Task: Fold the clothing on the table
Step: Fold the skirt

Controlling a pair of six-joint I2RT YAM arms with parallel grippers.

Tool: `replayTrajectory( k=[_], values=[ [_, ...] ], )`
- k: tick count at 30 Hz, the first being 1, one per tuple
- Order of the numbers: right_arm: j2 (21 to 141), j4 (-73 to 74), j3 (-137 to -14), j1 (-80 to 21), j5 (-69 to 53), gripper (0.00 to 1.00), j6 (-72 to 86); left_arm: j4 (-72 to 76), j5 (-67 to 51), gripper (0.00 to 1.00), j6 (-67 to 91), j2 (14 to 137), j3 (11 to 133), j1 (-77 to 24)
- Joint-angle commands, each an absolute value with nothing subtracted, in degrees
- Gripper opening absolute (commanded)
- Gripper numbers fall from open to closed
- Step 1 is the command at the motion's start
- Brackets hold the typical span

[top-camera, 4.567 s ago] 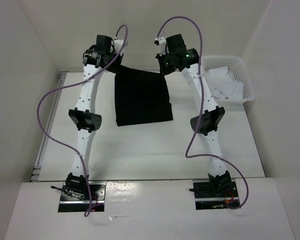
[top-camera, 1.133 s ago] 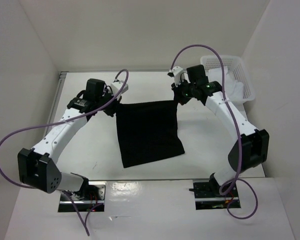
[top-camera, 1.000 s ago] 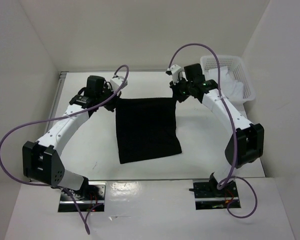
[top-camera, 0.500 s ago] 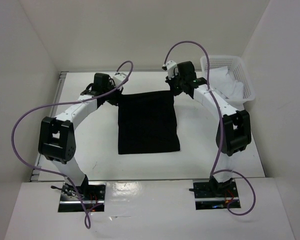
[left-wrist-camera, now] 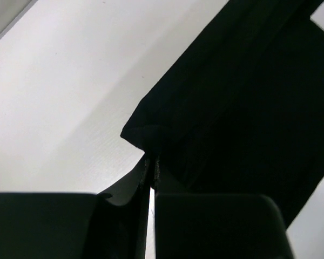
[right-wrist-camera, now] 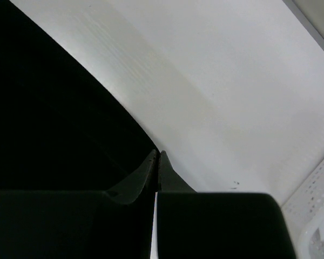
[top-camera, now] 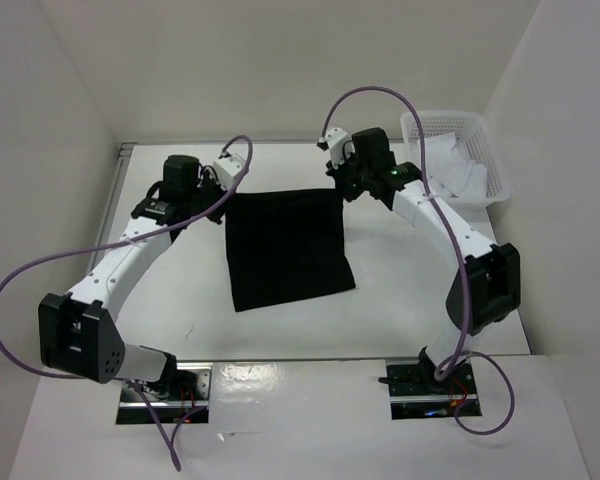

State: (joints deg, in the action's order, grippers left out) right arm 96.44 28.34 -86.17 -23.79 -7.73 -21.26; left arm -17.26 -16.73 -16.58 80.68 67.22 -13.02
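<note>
White table (top-camera: 280, 330) w/ matte blk clothing (top-camera: 285, 245)

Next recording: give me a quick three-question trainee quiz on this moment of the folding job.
1. True or false: the clothing lies inside the basket.
2. Which corners of the clothing do the left gripper and right gripper pinch? A: the two farthest from the arm bases. B: the two nearest. C: none.
3. Fill in: the basket stands at the table's far ___ corner.
Key: 1 false; 2 A; 3 right.
</note>
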Motion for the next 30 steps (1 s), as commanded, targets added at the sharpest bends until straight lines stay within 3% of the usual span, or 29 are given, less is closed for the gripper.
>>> replayTrajectory(
  k=[1, 15, 19, 22, 27, 30],
  values=[
    [91.3, 33.6, -84.6, -24.2, -9.1, 0.00, -24.2, -20.4, -18.5, 0.00, -21.8, 77.1, 64.2, -13.8],
    [90.2, 47.5, -80.8, -28.7, -13.9, 0.00, -32.3, -31.5, -15.8, 0.00, -30.9, 73.5, 58.4, -17.0],
    [92.4, 51.1, -80.2, -30.0, -14.4, 0.00, -33.6, -34.0, -15.8, 0.12, -32.6, 72.9, 57.7, -18.4],
    [93.7, 51.6, -78.9, -31.2, -15.0, 0.00, -35.1, -34.5, -14.6, 0.15, -33.3, 72.9, 56.6, -20.0],
    [94.8, 53.3, -78.3, -32.3, -13.8, 0.00, -36.4, -35.8, -12.9, 0.37, -33.8, 71.4, 55.5, -22.1],
    [95.4, 54.6, -78.3, -32.3, -14.6, 0.14, -37.1, -35.2, -12.4, 0.47, -33.3, 69.6, 55.5, -22.1]
  ],
)
